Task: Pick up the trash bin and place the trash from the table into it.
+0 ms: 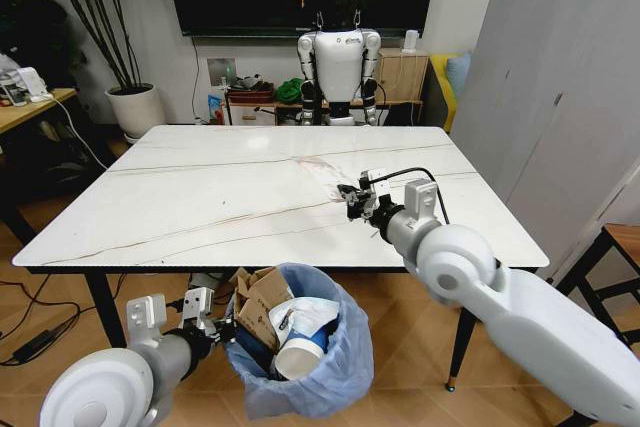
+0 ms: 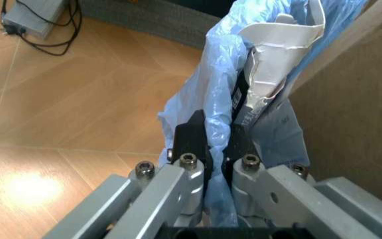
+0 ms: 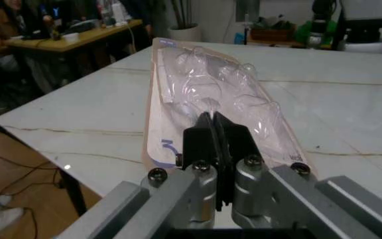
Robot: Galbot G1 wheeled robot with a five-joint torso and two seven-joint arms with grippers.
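The trash bin (image 1: 300,367), lined with a crinkled light-blue bag, is just below the table's (image 1: 200,197) front edge. It holds torn brown cardboard (image 1: 258,305), a blue paper cup (image 1: 300,355) and white paper. My left gripper (image 1: 222,328) is shut on the bag's rim; in the left wrist view its fingers (image 2: 192,135) pinch the blue plastic (image 2: 221,59). My right gripper (image 1: 354,201) is over the table's right half. It is shut on a piece of trash, a clear plastic blister pack (image 3: 211,89) with a pale card backing that points away across the tabletop.
A white humanoid robot (image 1: 340,57) stands behind the table's far edge, in front of a low shelf. A potted plant (image 1: 135,107) and a wooden desk (image 1: 30,107) are at the far left. Cables (image 1: 35,342) lie on the floor at left. A dark stool (image 1: 615,247) stands at right.
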